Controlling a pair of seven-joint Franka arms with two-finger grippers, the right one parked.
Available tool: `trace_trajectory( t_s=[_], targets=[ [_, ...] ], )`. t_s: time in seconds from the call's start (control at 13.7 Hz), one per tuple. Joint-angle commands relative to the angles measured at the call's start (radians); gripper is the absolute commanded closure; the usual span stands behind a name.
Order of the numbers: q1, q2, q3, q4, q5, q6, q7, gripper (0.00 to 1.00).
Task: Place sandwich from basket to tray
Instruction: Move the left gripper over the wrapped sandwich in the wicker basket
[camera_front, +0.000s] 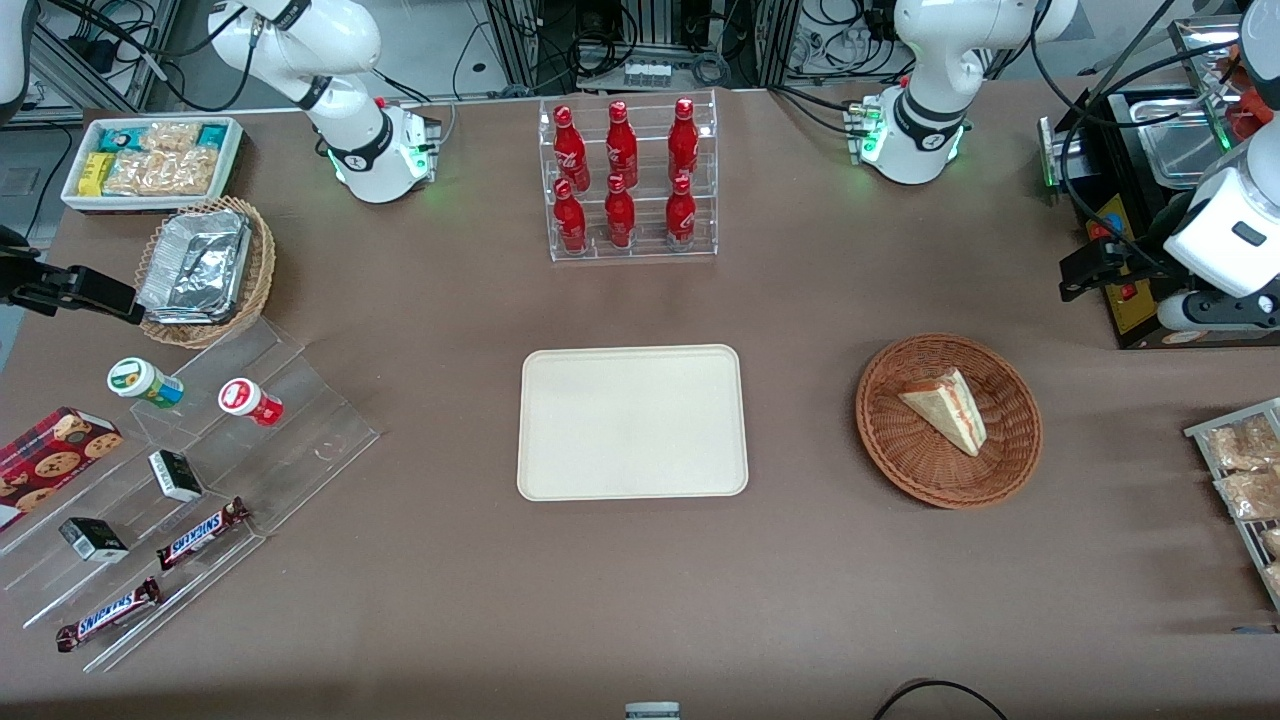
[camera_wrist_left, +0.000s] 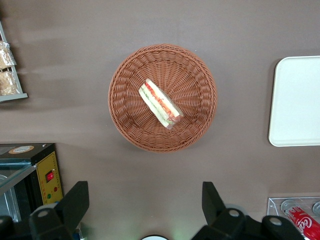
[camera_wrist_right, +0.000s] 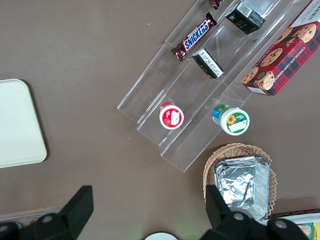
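The sandwich (camera_front: 945, 408) (camera_wrist_left: 160, 104), a clear-wrapped white wedge with red, yellow and green layers, lies in the round reddish-brown wicker basket (camera_front: 900, 455) (camera_wrist_left: 132, 75). Beside the basket, toward the parked arm's end, the cream tray (camera_front: 632, 420) (camera_wrist_left: 297, 100) (camera_wrist_right: 17, 125) sits bare at mid-table. My gripper (camera_front: 1095, 268) (camera_wrist_left: 145, 200) hangs open high above the table, farther from the front camera than the basket and toward the working arm's end. Nothing is between its fingers (camera_wrist_left: 75, 200), and it is well apart from the sandwich.
A black machine with a yellow panel (camera_front: 1130, 290) (camera_wrist_left: 45, 175) stands close by my gripper. A wire rack of snack packs (camera_front: 1245, 470) lies near the table's edge. A clear rack of red bottles (camera_front: 625, 180) stands farther back than the tray. Acrylic steps (camera_front: 200, 450) hold snacks at the parked arm's end.
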Motion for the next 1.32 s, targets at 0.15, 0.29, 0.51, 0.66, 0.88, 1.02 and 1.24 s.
trace_trajectory(
  t_s=[0.15, 0.29, 0.51, 0.66, 0.88, 1.02, 1.24],
  targets=[
    [-0.003, 0.010, 0.004, 0.015, 0.000, -0.021, 0.003, 0.00],
    [-0.003, 0.036, 0.004, 0.013, 0.005, -0.018, -0.002, 0.00],
    [0.001, 0.093, 0.006, -0.005, 0.006, -0.012, -0.022, 0.00],
    [-0.003, 0.116, 0.006, -0.023, 0.011, 0.033, -0.025, 0.00],
    [-0.003, 0.106, 0.006, -0.130, 0.012, 0.177, -0.123, 0.00],
    [-0.005, 0.101, 0.004, -0.200, 0.012, 0.263, -0.206, 0.00],
    [-0.008, 0.101, 0.001, -0.289, 0.012, 0.395, -0.325, 0.00]
  ],
)
